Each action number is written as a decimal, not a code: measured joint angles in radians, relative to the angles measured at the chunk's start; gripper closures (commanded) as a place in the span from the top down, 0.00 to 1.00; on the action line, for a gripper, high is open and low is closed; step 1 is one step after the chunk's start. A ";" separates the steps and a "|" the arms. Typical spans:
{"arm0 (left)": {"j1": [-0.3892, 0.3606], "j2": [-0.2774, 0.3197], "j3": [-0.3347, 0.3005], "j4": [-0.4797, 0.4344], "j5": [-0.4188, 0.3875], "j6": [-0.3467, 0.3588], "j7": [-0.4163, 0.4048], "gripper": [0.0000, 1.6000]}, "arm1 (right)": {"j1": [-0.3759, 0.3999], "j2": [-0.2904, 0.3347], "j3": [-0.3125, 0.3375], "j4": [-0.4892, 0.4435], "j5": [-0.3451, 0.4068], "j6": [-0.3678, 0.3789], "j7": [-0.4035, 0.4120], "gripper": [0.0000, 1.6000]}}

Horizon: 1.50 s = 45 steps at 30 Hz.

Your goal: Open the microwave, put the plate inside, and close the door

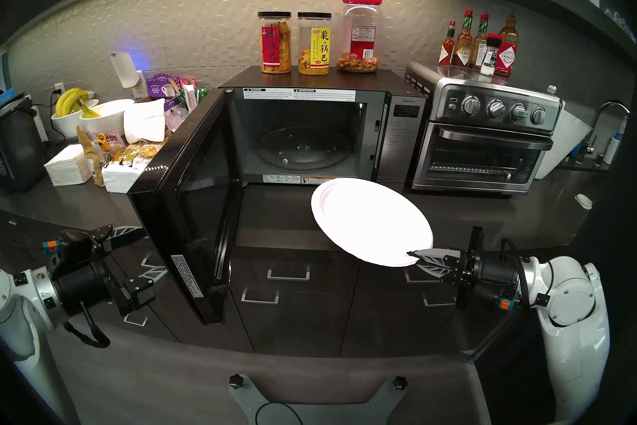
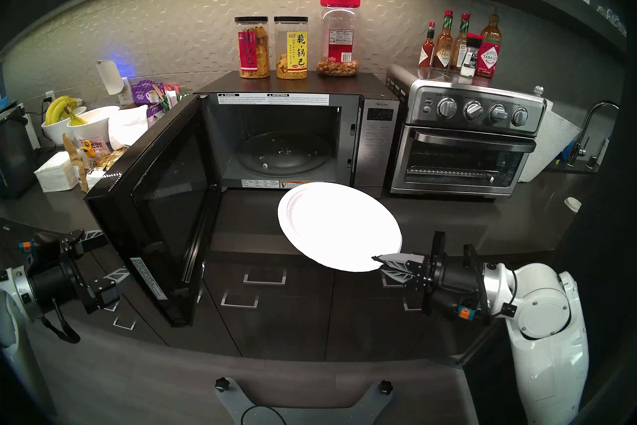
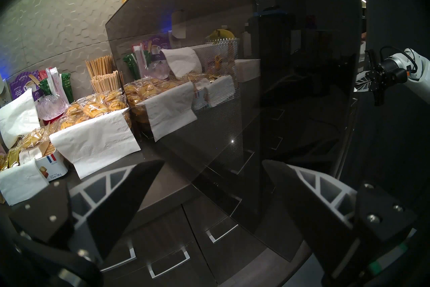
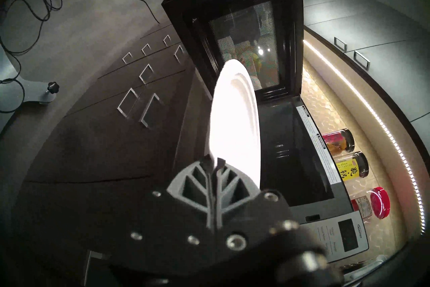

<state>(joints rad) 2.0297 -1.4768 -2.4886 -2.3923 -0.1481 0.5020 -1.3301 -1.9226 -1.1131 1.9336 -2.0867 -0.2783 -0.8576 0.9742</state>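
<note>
The black microwave [image 1: 396, 134] stands on the counter with its door [image 1: 186, 207] swung wide open to the left. The glass turntable [image 1: 303, 148] is bare. My right gripper [image 1: 415, 258] is shut on the near right rim of the white plate [image 1: 370, 222]. It holds the plate tilted above the counter, just in front of the opening. The right wrist view shows the plate [image 4: 235, 121] edge-on, pointing toward the open door. My left gripper [image 1: 144, 253] is open and empty, close to the door's outer glass [image 3: 232, 93].
A silver toaster oven [image 1: 482, 138] stands right of the microwave with sauce bottles [image 1: 479, 45] on it. Three snack jars [image 1: 315, 43] sit on the microwave. Bowls with bananas [image 1: 79, 110], napkins and snack packs [image 1: 120, 155] crowd the counter left of the door. A faucet [image 1: 606, 124] is at far right.
</note>
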 measured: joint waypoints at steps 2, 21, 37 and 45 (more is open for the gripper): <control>0.000 0.000 0.000 0.000 0.000 0.000 0.000 1.00 | 0.008 -0.006 -0.014 0.001 -0.032 -0.008 -0.010 0.00; 0.000 0.000 0.000 0.000 0.000 0.000 0.000 1.00 | 0.138 -0.052 -0.137 0.020 -0.220 0.024 -0.026 0.00; 0.000 0.000 0.000 0.000 0.000 0.000 0.000 1.00 | 0.239 -0.100 -0.214 0.049 -0.326 0.077 -0.040 0.00; 0.000 0.000 0.000 0.000 0.000 0.000 0.000 1.00 | 0.266 -0.122 -0.247 0.063 -0.373 0.090 -0.051 0.00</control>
<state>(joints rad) 2.0297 -1.4768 -2.4887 -2.3923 -0.1480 0.5020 -1.3301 -1.6564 -1.2355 1.6869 -2.0242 -0.6517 -0.7680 0.9233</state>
